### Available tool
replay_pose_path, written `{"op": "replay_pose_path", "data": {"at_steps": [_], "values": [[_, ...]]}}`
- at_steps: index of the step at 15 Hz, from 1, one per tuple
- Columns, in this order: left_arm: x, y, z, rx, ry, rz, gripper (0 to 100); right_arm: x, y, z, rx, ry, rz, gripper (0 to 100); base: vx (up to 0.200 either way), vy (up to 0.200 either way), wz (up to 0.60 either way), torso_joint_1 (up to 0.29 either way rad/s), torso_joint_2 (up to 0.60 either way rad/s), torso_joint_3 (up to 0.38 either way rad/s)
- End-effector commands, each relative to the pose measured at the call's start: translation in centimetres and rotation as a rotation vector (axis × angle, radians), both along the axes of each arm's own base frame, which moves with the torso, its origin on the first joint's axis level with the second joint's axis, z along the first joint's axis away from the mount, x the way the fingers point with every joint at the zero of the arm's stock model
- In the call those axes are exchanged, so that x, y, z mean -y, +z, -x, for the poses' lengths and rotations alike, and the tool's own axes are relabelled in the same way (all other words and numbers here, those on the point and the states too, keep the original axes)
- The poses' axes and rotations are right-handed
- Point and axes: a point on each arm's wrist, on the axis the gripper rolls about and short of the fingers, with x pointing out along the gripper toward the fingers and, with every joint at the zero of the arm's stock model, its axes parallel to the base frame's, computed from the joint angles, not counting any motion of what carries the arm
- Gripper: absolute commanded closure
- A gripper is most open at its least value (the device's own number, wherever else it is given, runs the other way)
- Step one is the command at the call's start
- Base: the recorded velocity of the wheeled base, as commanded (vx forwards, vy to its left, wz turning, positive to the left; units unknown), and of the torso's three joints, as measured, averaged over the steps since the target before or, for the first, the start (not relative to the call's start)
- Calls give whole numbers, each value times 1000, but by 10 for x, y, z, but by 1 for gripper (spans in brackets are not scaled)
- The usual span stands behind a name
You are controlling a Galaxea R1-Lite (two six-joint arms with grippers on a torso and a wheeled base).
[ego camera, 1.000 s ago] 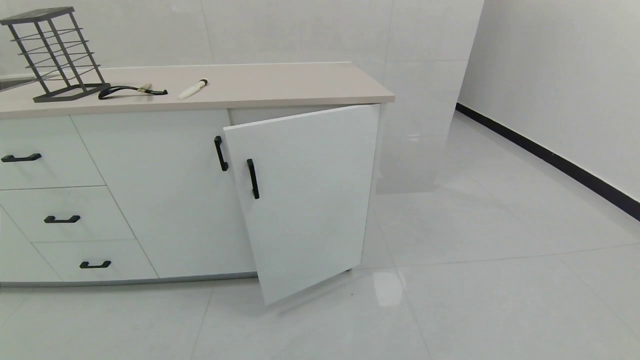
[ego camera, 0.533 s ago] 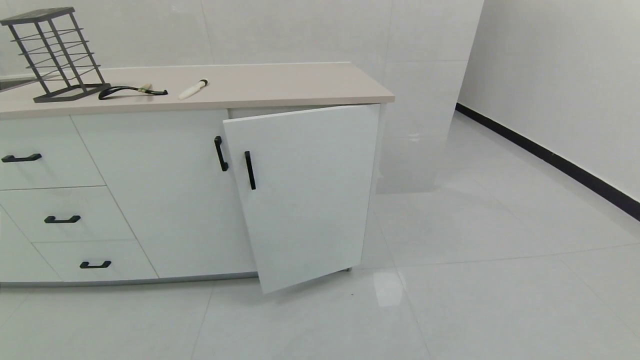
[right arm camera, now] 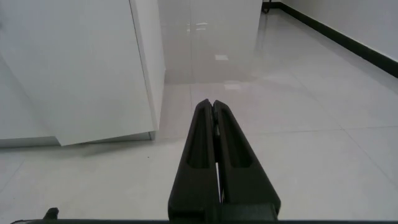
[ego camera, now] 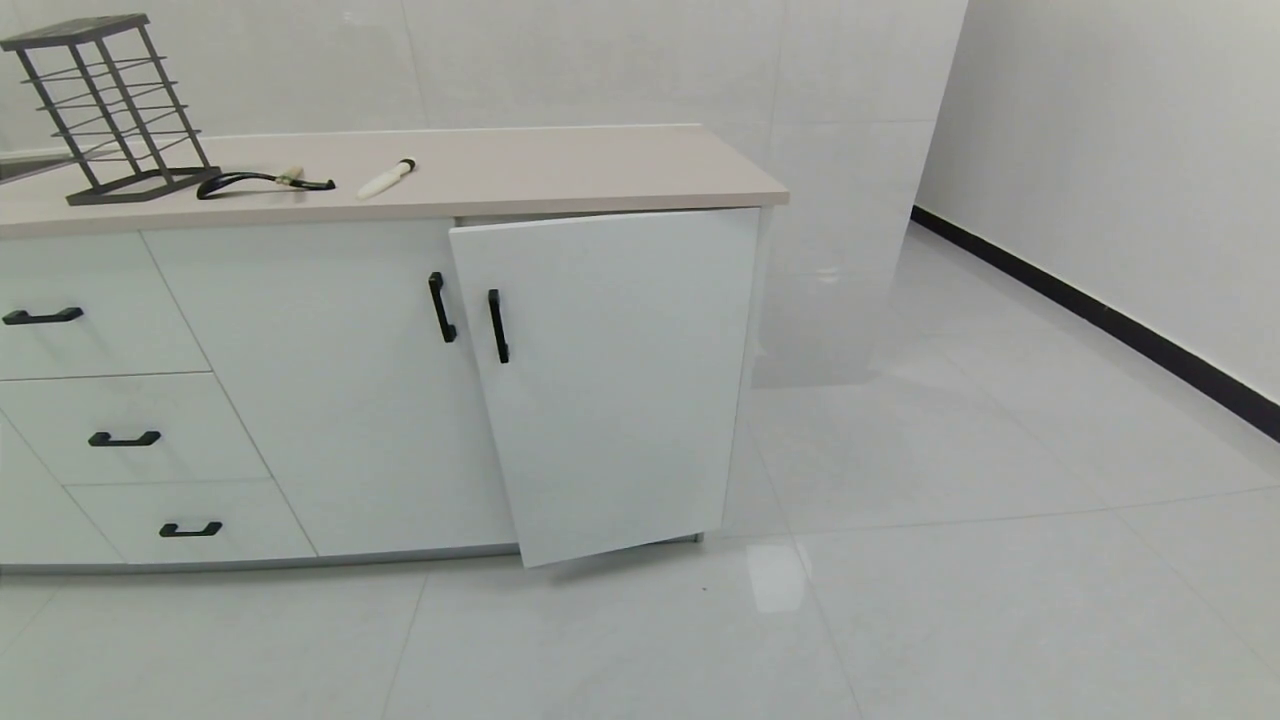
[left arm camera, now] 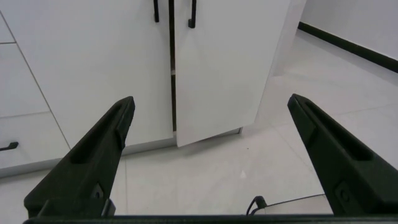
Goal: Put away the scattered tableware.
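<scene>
Head view. A pale bench [ego camera: 560,170] on top of white cabinets, set against a tiled wall. Under its right end, a white cabinet door [ego camera: 620,380] standing slightly ajar, with a black bar handle [ego camera: 497,326] near its free edge. Just left of the door, a second handle [ego camera: 437,307] on the shut neighbouring front. Up on the bench, above and left of the door, the scattered tableware: a white utensil [ego camera: 385,179] with a dark tip, lying flat and nearest the door. Farther left of the door, apart from the white one, a black curved utensil [ego camera: 260,181], also lying flat. Farthest from the door, just beside the black utensil's end, a dark wire rack [ego camera: 110,110] standing upright. Well left of the door and lower down, stacked drawers [ego camera: 140,420] with black pulls. In front of the door and to its right, a glossy pale floor [ego camera: 900,600].

Left wrist view. Left hand [left arm camera: 211,102] low over the floor [left arm camera: 205,174], facing the door [left arm camera: 230,62], dark fingers [left arm camera: 99,149] spread wide apart, nothing between them. A thin cable [left arm camera: 273,202] on the floor near the hand.

Right wrist view. Right hand [right arm camera: 212,106] low over the floor [right arm camera: 298,93], near the door's hinge side [right arm camera: 74,68], fingers pressed flat together, nothing held.
</scene>
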Motion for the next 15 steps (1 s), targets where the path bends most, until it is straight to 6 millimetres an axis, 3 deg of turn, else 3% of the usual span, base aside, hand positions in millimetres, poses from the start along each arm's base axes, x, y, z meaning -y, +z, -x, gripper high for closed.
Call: {"op": "replay_pose_path", "data": {"at_steps": [1,9,11,15], "values": [[0,0,0,-1,-1,-2,0,0,0,0,-3,3,-5,100,0,0,0,0,0,0],[0,0,0,0,-3,-7,0,0,0,0,-3,3,-7,100,175,175,0,3,0,1],[-1,0,0,-2,31,4,0,0,0,0,-3,3,-7,100,200,0,0,2,5,2],[-4,-7,-1,-59,174,-93,0,0,0,0,-3,6,-7,100,0,0,0,0,0,0]]}}
